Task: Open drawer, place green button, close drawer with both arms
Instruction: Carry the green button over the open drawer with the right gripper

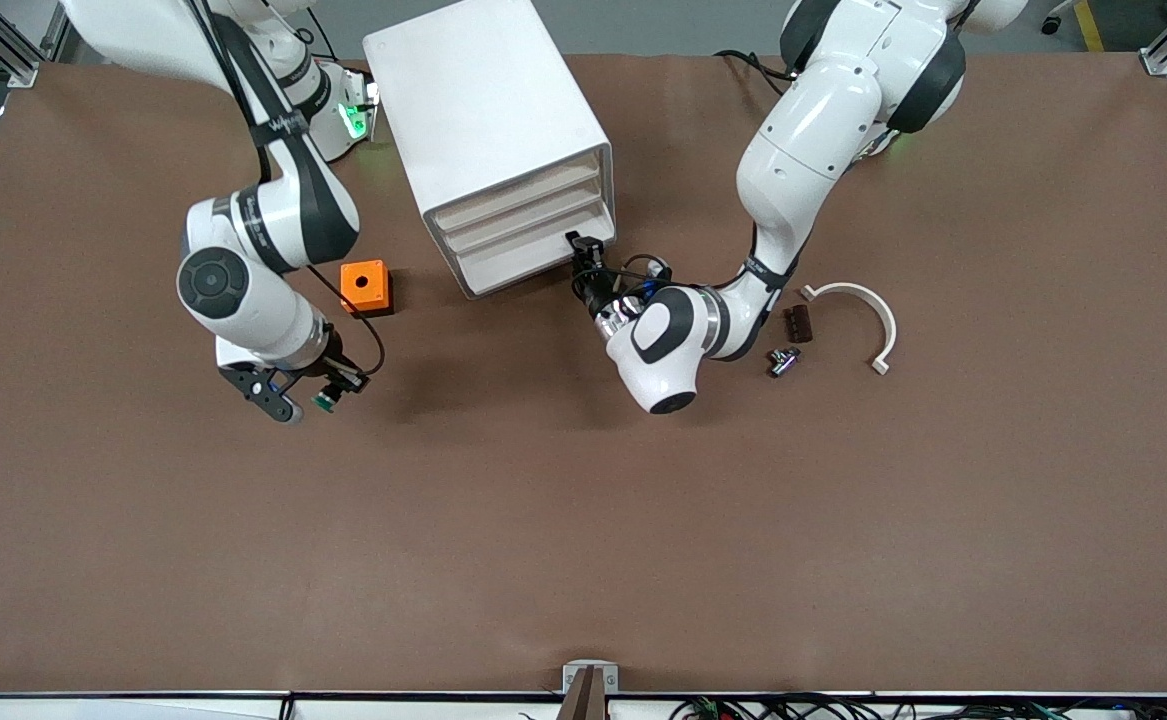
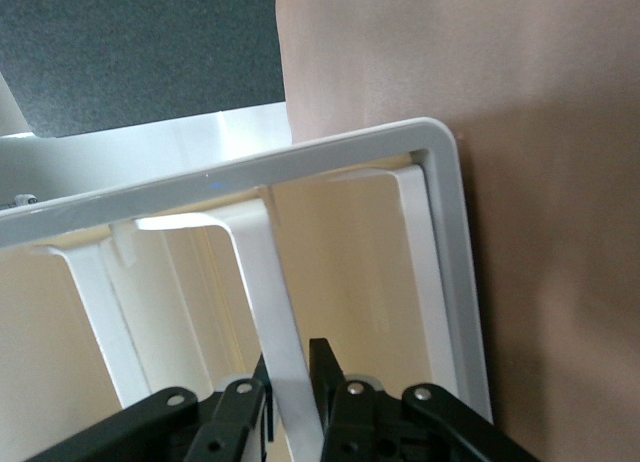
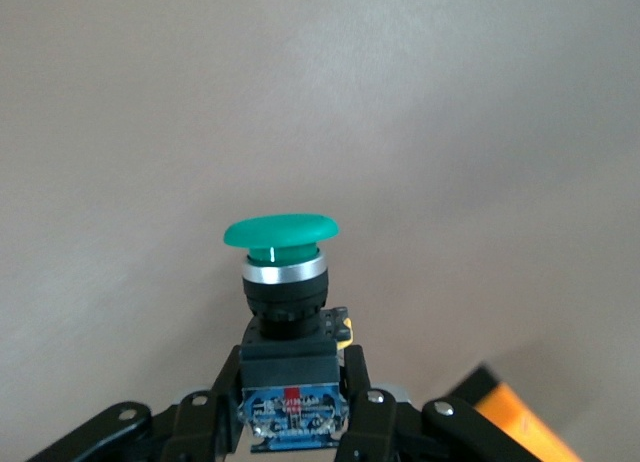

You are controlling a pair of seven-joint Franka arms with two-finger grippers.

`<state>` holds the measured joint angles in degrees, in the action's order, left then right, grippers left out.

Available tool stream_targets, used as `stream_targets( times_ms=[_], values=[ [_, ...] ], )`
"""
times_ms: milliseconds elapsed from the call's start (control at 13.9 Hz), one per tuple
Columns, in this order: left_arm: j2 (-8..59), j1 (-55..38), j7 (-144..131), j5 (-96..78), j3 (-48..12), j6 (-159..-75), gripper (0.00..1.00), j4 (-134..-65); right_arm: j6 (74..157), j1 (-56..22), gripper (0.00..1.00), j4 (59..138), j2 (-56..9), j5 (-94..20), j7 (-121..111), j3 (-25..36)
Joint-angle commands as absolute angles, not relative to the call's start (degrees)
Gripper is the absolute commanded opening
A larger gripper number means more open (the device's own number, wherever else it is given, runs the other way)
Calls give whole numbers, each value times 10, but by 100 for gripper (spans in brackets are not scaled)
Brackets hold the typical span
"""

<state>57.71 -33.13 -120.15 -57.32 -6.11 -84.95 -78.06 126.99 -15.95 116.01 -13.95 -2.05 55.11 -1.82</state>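
Note:
The white cabinet (image 1: 488,110) stands near the arms' bases, its fronts turned toward the front camera. Its lowest drawer (image 1: 528,262) sits about level with the ones above. My left gripper (image 1: 581,243) is at that drawer's front corner. In the left wrist view the left gripper (image 2: 293,382) is shut on a white rib of the drawer front (image 2: 270,282), one fingertip (image 2: 325,367) on each side. My right gripper (image 1: 328,398) hangs over bare table near the orange cube, shut on the button (image 3: 280,232), which has a green cap and a black-blue body (image 3: 288,407).
An orange cube with a hole (image 1: 364,286) lies between the right arm and the cabinet. Toward the left arm's end lie a white curved clip (image 1: 868,310), a small dark brown block (image 1: 797,323) and a small black and metal part (image 1: 783,360). Brown table surface spreads toward the front camera.

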Motion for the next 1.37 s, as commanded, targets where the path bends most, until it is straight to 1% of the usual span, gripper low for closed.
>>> stream_targets(
  times_ms=[0, 288, 361, 793, 1009, 1154, 1298],
  values=[
    [580, -317, -1201, -595, -61, -855, 18, -770, 1230, -194, 0, 1165, -91, -34, 625, -19],
    [579, -295, -1199, -609, -61, -872, 19, -766, 1207, -252, 0, 1147, -78, -34, 739, -19],
    [579, -290, -1193, -609, -61, -877, 21, -766, 1207, -266, 0, 1145, -78, -34, 766, -19],
    [578, -265, -1185, -609, -61, -884, 22, -744, 1212, -351, 0, 1145, -85, -34, 894, -18],
    [577, -253, -1166, -626, -62, -888, 27, -737, 1220, -389, 0, 1135, -102, -35, 956, -19],
    [577, -251, -1158, -638, -61, -896, 29, -737, 1233, -412, 0, 1122, -126, -36, 999, -19],
    [577, -249, -1158, -638, -61, -898, 29, -737, 1267, -431, 0, 1121, -148, -37, 1036, -19]
  ],
)
